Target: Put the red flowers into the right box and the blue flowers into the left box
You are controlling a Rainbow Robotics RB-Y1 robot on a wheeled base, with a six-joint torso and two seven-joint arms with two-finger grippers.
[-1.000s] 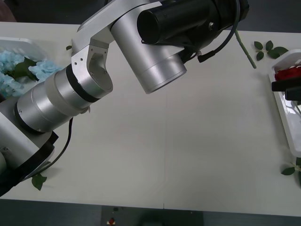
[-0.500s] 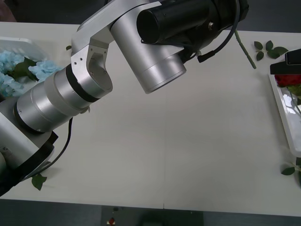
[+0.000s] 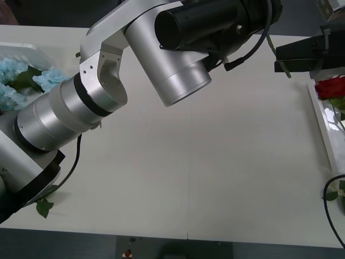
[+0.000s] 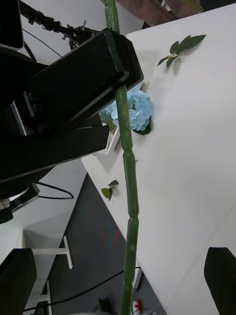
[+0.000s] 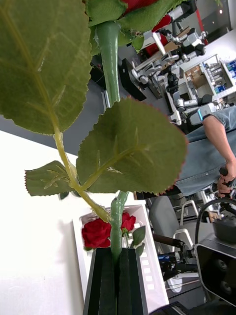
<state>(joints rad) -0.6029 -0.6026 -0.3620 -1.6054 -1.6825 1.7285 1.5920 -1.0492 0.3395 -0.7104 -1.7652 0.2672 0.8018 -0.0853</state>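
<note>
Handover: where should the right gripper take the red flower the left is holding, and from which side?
Take the red flower on the bare stem stretch past the left gripper, on the side away from the bud. There it is thin, straight and leafless; the leaves sit on the bud side. The open right gripper straddles that stretch, so probably come in side-on and close across the stem.

Table (image 3: 205, 178) centre open; left arm (image 3: 108, 91) blocks path across far side.
</note>
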